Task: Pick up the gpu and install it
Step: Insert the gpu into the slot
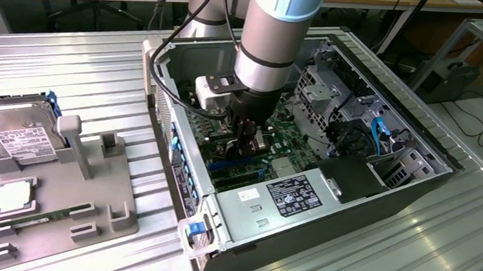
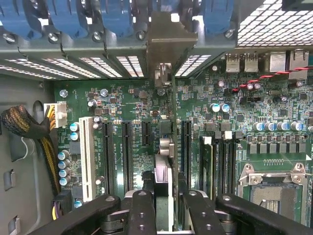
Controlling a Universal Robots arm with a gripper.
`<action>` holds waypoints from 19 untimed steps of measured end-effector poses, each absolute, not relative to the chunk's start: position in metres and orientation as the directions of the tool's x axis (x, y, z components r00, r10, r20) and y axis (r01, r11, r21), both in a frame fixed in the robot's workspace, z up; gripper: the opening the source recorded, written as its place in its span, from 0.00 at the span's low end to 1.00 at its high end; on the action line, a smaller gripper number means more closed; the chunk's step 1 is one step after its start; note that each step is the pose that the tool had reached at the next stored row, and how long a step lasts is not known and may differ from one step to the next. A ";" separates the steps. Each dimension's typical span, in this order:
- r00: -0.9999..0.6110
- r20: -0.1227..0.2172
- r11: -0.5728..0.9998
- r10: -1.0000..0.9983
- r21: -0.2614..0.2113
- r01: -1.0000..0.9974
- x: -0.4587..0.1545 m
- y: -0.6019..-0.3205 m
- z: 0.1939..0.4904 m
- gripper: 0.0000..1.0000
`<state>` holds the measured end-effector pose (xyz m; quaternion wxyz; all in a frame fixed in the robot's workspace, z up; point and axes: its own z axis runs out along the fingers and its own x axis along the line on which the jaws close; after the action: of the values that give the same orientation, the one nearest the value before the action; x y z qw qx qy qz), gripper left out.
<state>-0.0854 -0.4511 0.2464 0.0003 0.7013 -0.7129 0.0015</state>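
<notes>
the gripper (image 2: 164,196), reached down inside the open computer case (image 1: 410,181), is clamped on the gpu (image 2: 165,122), which stands on edge directly below its fingers (image 2: 142,205) over the green motherboard (image 2: 132,112), among the black expansion slots (image 2: 126,152), its metal bracket (image 2: 168,36) at the case's rear wall.

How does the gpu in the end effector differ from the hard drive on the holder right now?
The gpu stands on edge inside the computer case, gripped by the end effector; the hard drive leans in the grey holder outside it. The gpu looks thin and dark; the hard drive is silver with a white label.
</notes>
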 end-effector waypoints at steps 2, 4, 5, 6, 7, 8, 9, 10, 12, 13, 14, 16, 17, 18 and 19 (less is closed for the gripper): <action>-0.016 0.002 0.016 -1.000 -0.001 -1.000 -0.085 -0.451 0.246 0.27; -0.016 0.002 0.016 -1.000 -0.001 -1.000 -0.085 -0.451 0.244 0.27; -0.016 0.003 0.016 -1.000 0.000 -1.000 -0.085 -0.451 0.242 0.27; -0.016 0.003 0.016 -1.000 0.000 -1.000 -0.085 -0.451 0.241 0.27; -0.017 0.004 0.017 -1.000 0.000 -1.000 -0.085 -0.451 0.240 0.27; -0.017 0.004 0.017 -1.000 0.000 -1.000 -0.085 -0.451 0.240 0.27; -0.016 0.003 0.016 -1.000 0.000 -1.000 -0.085 -0.451 0.239 0.27; -0.016 0.000 0.016 -1.000 -0.001 -1.000 -0.085 -0.451 0.237 0.27; -0.016 0.002 0.016 -1.000 0.000 -1.000 -0.085 -0.451 0.236 0.27; -0.016 0.002 0.016 -1.000 0.000 -1.000 -0.085 -0.451 0.236 0.27; -0.016 0.002 0.016 -1.000 0.000 -1.000 -0.085 -0.451 0.236 0.27; -0.016 0.003 0.016 -1.000 0.000 -1.000 -0.085 -0.451 0.236 0.27; -0.016 0.002 0.016 -1.000 0.000 -1.000 -0.085 -0.451 0.236 0.27; -0.016 0.002 0.016 -1.000 0.000 -1.000 -0.085 -0.451 0.236 0.27; -0.016 0.002 0.016 -1.000 0.000 -1.000 -0.085 -0.451 0.236 0.27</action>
<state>-0.0854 -0.4512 0.2360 0.0008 0.7013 -0.7129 0.0008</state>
